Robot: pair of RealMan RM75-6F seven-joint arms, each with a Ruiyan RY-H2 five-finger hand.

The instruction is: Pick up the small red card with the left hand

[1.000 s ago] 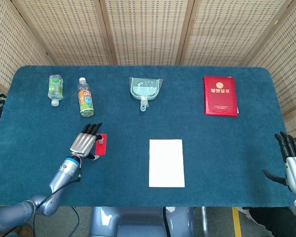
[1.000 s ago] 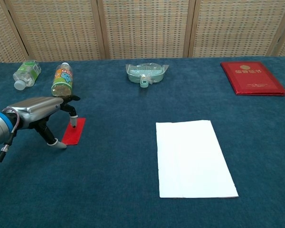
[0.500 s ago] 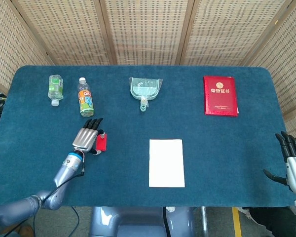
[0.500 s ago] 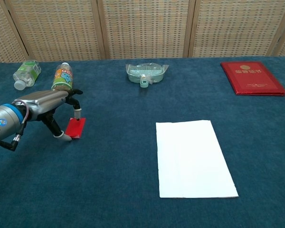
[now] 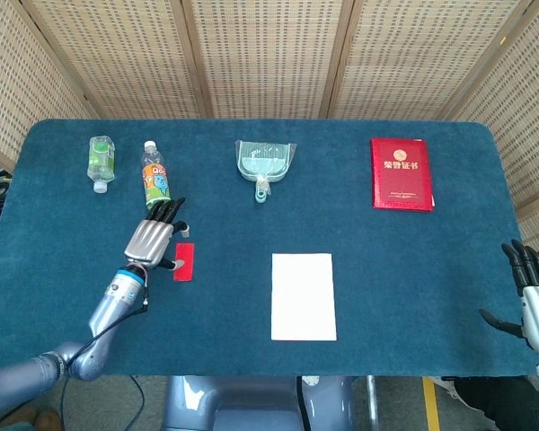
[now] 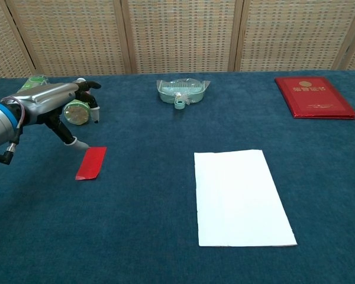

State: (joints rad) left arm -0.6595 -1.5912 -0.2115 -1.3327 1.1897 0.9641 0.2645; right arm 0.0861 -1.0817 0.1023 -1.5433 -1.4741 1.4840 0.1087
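The red card (image 6: 91, 163) is left flat on the tabletop (image 6: 142, 225), just beside the raised, empty, spread left hand (image 6: 59, 105).

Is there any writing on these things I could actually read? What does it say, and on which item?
"荣誉证书": gold characters on the cover of the red certificate book; the emblem above them is too small to make out.
Bottle with the orange label: colourful print, too blurred to read.
Bottle with the green label: print unreadable.
Small red card, white sheet, dustpan: no visible writing.
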